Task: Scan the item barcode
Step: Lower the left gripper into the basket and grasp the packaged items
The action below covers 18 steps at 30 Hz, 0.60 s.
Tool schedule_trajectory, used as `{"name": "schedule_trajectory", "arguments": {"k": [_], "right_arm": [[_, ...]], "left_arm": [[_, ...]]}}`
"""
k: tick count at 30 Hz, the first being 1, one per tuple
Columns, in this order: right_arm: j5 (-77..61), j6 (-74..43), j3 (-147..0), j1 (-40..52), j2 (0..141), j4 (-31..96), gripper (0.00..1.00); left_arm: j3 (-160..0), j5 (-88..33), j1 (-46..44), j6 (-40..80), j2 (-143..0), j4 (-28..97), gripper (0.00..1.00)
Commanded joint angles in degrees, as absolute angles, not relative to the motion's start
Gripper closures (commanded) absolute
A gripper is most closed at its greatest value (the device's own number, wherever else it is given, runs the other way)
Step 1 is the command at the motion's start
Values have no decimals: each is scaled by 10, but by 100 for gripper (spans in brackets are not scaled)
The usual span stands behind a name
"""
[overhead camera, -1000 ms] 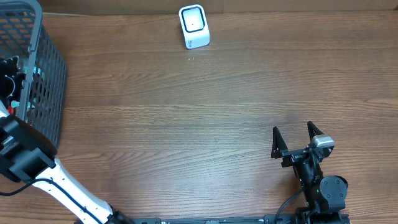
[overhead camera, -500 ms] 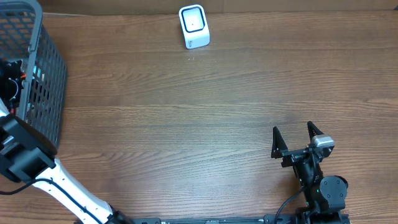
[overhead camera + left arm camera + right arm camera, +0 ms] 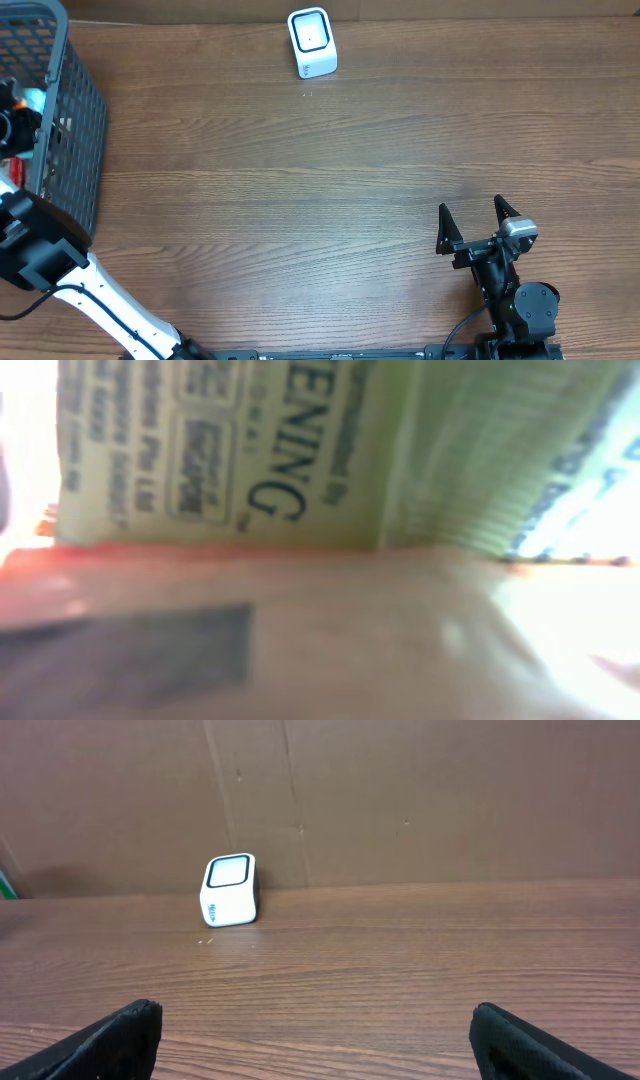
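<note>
Wood-grain table (image 3: 350, 180), cardboard wall (image 3: 420, 790) behind, white scanner (image 3: 312, 42) at far edge

The tabletop (image 3: 300, 180) is mid-brown with streaky wood grain. The basket (image 3: 75, 110) is dark grey mesh. The scanner (image 3: 312, 43) is white with a dark-framed pale window. The right end effector (image 3: 470, 208) is black. A blurred package (image 3: 230, 450) is pale yellow-green with dark green lettering, above an orange-red edge and a pinkish surface bearing a dark grey rectangle.
</note>
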<state>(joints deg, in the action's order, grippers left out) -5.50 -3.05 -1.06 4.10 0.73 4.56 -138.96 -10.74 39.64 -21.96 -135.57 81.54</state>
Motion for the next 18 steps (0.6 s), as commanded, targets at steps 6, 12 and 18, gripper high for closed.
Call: {"name": "schedule_trajectory", "arguments": {"k": [6,12,18], "right_arm": [[-48,-34,-4,38,2,44,0],[-48,-34,-4,38,2,44,0],[-48,-34,-4,38,2,44,0]], "left_arm": [[-1570,-115,398,-145,-1310,846,62],[-1627,-117,396,-91,-1239,855,61],[-1629,-142,393,-46,-1138,867,60]]}}
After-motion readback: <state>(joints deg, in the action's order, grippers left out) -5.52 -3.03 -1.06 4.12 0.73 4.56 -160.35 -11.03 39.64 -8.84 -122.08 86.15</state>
